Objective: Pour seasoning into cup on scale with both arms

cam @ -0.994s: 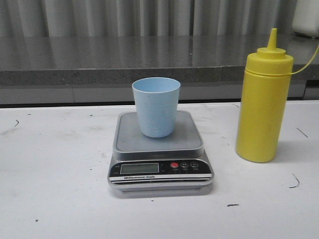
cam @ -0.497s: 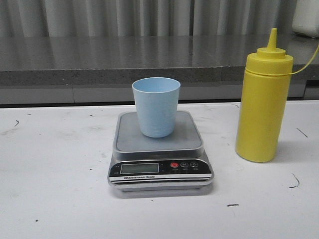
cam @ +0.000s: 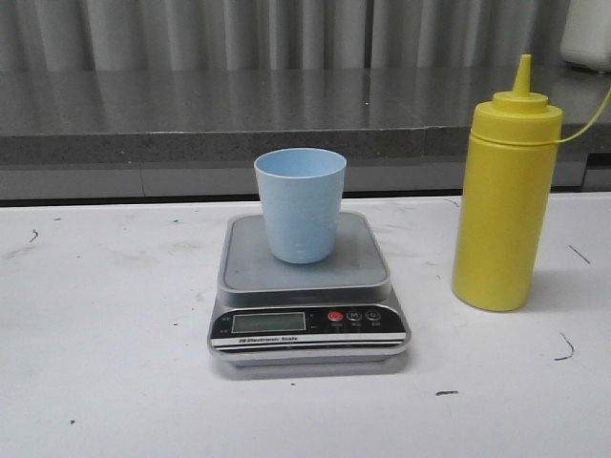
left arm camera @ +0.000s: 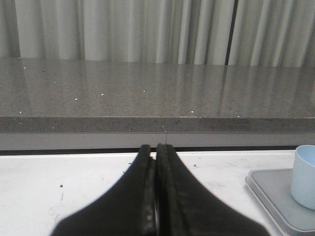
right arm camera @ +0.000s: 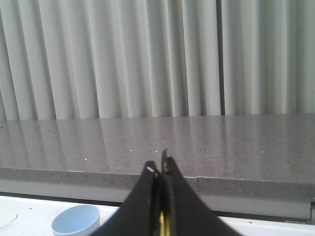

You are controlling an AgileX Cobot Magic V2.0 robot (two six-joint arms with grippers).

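The pale blue cup (cam: pixel 300 204) stands upright on the grey platform of the silver scale (cam: pixel 307 286), mid-table in the front view. The yellow seasoning bottle (cam: pixel 503 191) stands upright to the right of the scale, apart from it. Neither gripper shows in the front view. My left gripper (left arm camera: pixel 156 148) is shut and empty, well above the table, with the cup (left arm camera: pixel 305 169) and the scale's corner (left arm camera: pixel 270 189) off to its side. My right gripper (right arm camera: pixel 160 166) is shut, with a thin yellow sliver showing through its finger gap. The cup's rim (right arm camera: pixel 76 220) lies beside it.
The white table (cam: pixel 115 315) carries small dark marks. A grey stone ledge (cam: pixel 191 114) runs along the back under pale curtains. A white object (cam: pixel 587 33) sits on the ledge at far right. A thin yellow tether (cam: pixel 587 119) hangs off the bottle's cap.
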